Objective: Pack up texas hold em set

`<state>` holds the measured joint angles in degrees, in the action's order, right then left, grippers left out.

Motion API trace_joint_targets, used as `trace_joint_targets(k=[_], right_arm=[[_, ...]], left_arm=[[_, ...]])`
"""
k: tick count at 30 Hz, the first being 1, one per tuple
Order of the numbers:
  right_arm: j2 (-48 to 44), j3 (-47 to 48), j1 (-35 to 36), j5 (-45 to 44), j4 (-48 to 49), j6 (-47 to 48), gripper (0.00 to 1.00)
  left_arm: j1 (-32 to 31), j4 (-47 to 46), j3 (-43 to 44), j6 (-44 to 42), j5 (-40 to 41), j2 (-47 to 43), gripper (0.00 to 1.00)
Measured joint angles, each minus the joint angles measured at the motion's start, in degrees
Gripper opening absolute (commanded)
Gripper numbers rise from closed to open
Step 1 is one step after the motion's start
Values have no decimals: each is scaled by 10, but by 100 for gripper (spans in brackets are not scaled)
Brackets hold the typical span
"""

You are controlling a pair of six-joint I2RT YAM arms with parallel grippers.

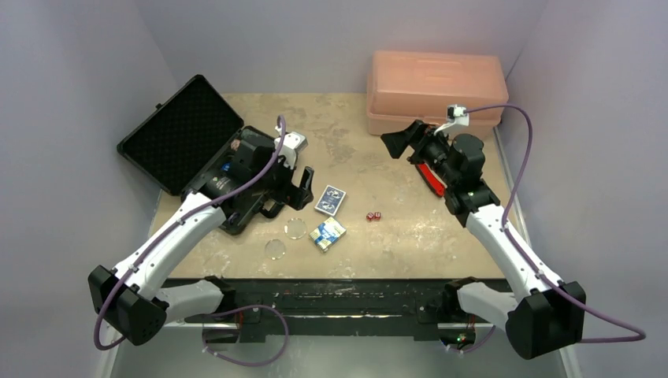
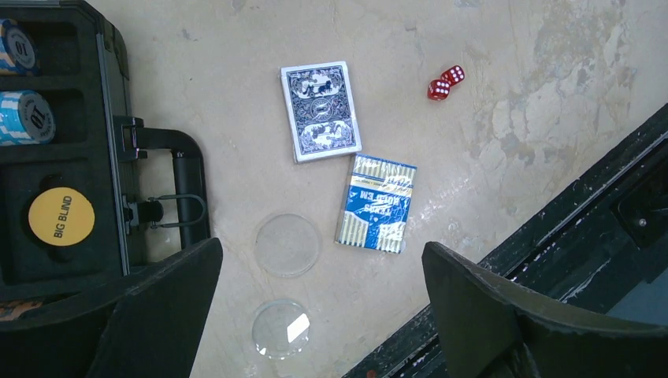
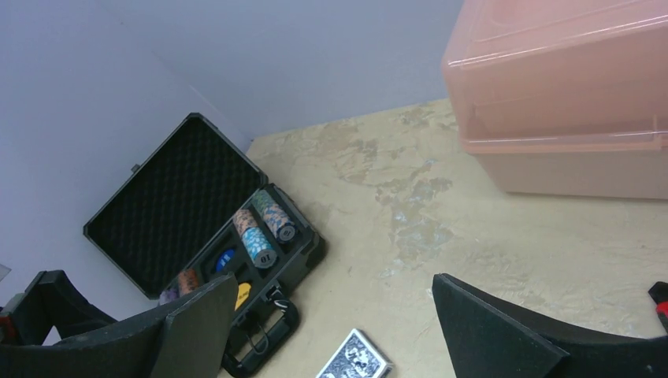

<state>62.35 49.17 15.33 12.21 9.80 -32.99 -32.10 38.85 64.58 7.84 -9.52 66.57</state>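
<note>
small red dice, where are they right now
In the top view, the small red dice lie on the beige table, just right of the dark blue patterned card deck.

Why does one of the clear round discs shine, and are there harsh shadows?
Left wrist view: the lower clear round plastic disc catches a white reflection, while the upper clear disc stays dull. Top view: light is even, shadows soft.

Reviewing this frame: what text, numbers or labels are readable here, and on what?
"BIG BLIND": yellow round disc in the black foam-lined case.
"10": ends of the blue-and-white chip rows.
Blue-and-white card box: print upside down, too blurred to read.
Patterned dark-blue card deck: no words.
</note>
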Motion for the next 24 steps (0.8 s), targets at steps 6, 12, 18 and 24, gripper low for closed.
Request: trace_joint_targets(k=[6,12,18,24], right_arm=[[-4,3,1,-19,-28,10,99],[8,11,1,-37,-72,11,99],[7,11,1,-40,-87,19,99],[9,12,1,-52,-122,46,99]], left_arm=[[-9,3,5,0,10,15,100],[-14,9,9,0,17,32,100],[-15,14,18,1,24,52,100],[-24,17,38,16,33,94,98]])
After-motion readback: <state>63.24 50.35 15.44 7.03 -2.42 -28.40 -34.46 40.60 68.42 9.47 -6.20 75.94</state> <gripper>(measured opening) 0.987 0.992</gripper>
